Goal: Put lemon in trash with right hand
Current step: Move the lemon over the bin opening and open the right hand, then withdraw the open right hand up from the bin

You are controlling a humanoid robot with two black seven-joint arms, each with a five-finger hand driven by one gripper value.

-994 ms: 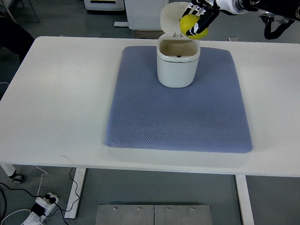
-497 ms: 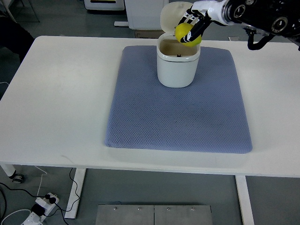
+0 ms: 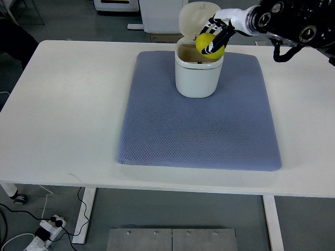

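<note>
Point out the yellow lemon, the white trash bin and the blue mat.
Yellow lemon (image 3: 209, 46), top view: its exposed skin.
White trash bin (image 3: 197, 78), top view: its front wall.
Blue mat (image 3: 199, 130), top view: bare middle.

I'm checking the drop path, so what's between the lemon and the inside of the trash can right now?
Nothing shows in the top view: the right hand holds the lemon over the open mouth of the trash can, lid tipped back behind.
</note>
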